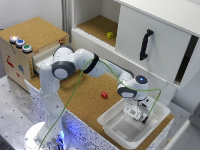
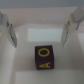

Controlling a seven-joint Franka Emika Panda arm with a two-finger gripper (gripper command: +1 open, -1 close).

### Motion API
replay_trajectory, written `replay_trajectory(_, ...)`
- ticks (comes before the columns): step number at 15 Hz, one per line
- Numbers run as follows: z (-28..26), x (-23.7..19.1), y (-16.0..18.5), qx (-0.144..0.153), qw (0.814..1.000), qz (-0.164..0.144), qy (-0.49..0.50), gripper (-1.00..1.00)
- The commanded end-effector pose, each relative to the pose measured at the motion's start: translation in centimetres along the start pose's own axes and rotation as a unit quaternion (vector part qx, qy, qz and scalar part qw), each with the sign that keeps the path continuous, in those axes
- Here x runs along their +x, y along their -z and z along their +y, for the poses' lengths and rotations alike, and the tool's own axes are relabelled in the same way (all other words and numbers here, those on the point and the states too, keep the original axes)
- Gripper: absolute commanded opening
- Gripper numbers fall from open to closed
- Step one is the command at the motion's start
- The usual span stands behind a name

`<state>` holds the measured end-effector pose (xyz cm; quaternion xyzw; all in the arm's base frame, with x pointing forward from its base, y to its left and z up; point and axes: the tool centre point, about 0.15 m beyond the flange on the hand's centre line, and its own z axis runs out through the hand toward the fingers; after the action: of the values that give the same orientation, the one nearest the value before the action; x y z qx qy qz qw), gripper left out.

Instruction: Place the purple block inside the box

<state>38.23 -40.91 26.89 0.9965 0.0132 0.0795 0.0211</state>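
The purple block, dark with yellow letters, lies on the floor of the white bin in the wrist view. My gripper is open just above it, with a finger on either side and neither touching the block. In the exterior view my gripper is lowered inside the white shallow bin at the front of the cork table, towards the exterior view's right. There the gripper hides the block.
A red block lies on the cork top just beyond the bin. A brown wooden box with coloured buttons stands at the exterior view's left. A white cabinet with a black handle and a shelf holding a yellow-green block stand behind.
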Motion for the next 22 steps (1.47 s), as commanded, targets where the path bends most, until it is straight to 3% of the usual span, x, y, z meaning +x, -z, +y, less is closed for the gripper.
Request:
replay_trajectory(1,-2.8,0.4,7.3,0.029,0.999,0.031,0.024,1.00)
replay_trajectory(4,-6.2,0.5,11.0,0.013,0.998,0.053,0.034,1.00)
replay_trajectory(6,-9.7,0.6,12.8,0.017,0.998,0.064,0.024,1.00)
replay_trajectory(12,-21.5,2.2,14.6,0.026,0.996,0.063,0.054,1.00)
replay_trajectory(16,-28.8,4.3,15.5,0.039,0.991,0.035,0.121,1.00)
replay_trajectory(18,-32.9,6.0,15.6,0.037,0.980,0.029,0.194,1.00)
replay_trajectory(22,-41.0,7.5,16.8,0.063,0.943,0.038,0.326,1.00)
